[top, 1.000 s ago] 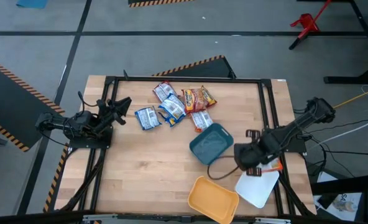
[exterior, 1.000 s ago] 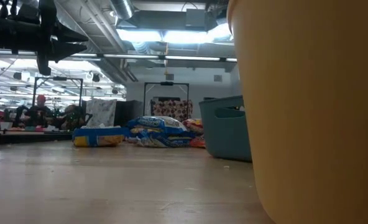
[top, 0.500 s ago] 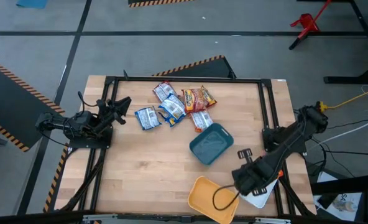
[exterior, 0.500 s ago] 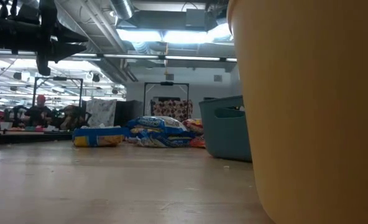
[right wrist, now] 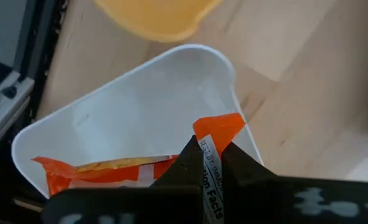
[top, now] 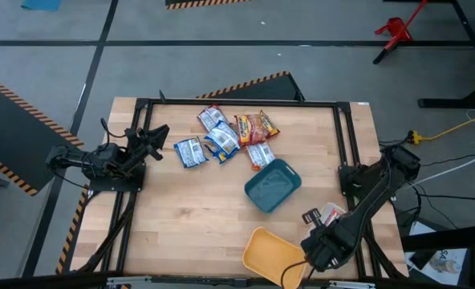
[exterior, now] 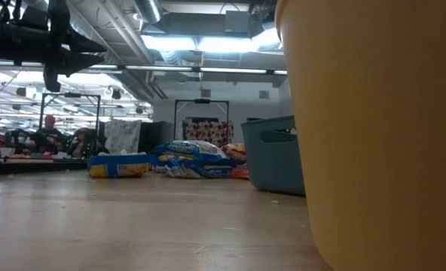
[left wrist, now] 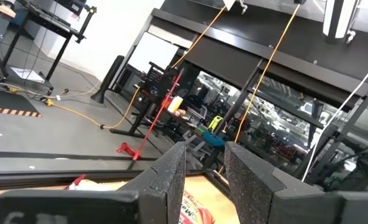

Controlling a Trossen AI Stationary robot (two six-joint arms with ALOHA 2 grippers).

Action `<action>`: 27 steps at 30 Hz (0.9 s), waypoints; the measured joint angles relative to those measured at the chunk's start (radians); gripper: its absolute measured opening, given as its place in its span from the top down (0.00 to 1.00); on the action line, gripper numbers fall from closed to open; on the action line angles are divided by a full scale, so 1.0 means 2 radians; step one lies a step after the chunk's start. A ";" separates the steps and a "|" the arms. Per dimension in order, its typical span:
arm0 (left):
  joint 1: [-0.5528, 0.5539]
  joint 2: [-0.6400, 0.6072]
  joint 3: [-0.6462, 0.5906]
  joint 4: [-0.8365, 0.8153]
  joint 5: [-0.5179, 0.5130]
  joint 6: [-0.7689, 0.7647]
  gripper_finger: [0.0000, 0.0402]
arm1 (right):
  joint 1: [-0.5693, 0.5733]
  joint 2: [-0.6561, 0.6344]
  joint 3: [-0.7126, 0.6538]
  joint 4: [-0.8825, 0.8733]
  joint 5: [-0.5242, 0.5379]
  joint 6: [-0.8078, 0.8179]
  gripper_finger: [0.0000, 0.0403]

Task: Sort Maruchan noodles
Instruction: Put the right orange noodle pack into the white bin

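Several Maruchan noodle packets (top: 221, 136), blue-and-white, orange and red-and-white, lie in a loose pile on the table's far middle; the low view shows them too (exterior: 185, 159). My right gripper (right wrist: 212, 163) is down over the white tray (right wrist: 128, 106) at the near right corner, shut on an orange-and-white packet (right wrist: 109, 169). In the high view my own arm hides most of that tray, and only a bit of the packet (top: 331, 213) shows. My left gripper (top: 159, 132) waits open at the left edge, beside the pile. My right gripper pinches the orange-and-white packet between its two fingers at an orange end corner (right wrist: 218, 130), coming from above and pointing down. The rest of the packet hangs above the white tray; another orange packet lies in the tray (right wrist: 78, 171).
A teal tray (top: 273, 185) sits mid-table, just nearer than the pile. An orange tray (top: 274, 257) lies at the near edge beside my right arm and fills the right of the low view (exterior: 374, 135). Bare wood spans the left and near-left table.
My right arm has swung from beside the teal tray toward the table's near edge and now covers the white tray. The pile, the trays and my left arm have stayed put.
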 joint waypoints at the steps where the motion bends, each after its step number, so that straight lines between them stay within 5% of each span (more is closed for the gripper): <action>1: 0.000 0.000 0.000 -0.005 0.000 0.000 0.73 | 0.002 0.004 0.000 0.000 0.000 -0.009 1.00; 27: 0.000 0.000 0.000 -0.019 -0.001 0.000 0.73 | 0.009 0.052 0.000 0.052 0.009 -0.015 1.00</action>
